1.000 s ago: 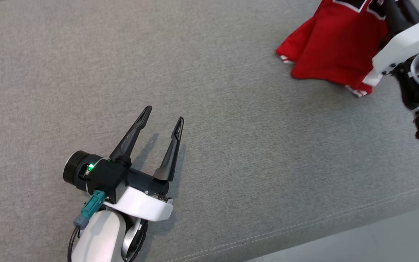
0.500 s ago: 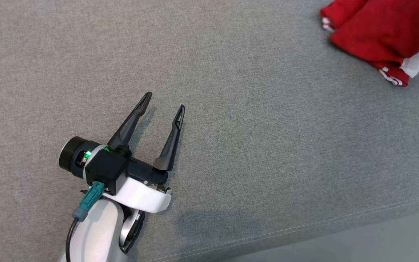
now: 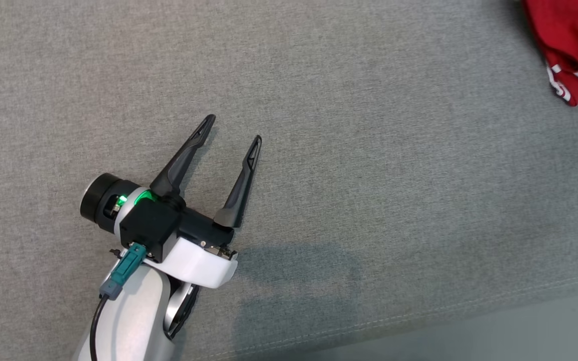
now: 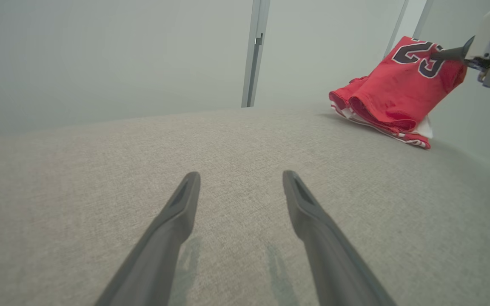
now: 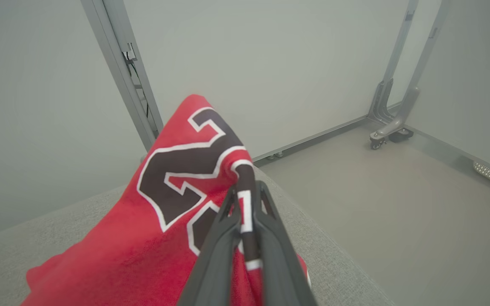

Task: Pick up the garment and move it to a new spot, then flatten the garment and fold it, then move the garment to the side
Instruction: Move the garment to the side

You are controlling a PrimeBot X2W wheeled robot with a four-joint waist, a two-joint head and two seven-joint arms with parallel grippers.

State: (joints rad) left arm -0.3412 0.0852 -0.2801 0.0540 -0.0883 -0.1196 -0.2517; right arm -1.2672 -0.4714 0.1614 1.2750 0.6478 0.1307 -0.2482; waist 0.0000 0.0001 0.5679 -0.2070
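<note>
jersey pinched by a thin edge: slip and drag risk

the red jersey (image 5: 172, 199) is pinched at its striped trim by the closed right gripper (image 5: 247, 189). below that gripper its folds are trailed on the grey bench (image 3: 369, 175). the left gripper (image 3: 234, 128) is held wide open and empty, with the jersey well apart, ahead and to its right. the trim could be pulled out of the narrow pinch if the folds are dragged over the rough fabric, and cloth could be spilled over the nearby bench edge. compared with a second ago, the jersey has been carried further from the left gripper, whose jaws are unchanged.
</note>
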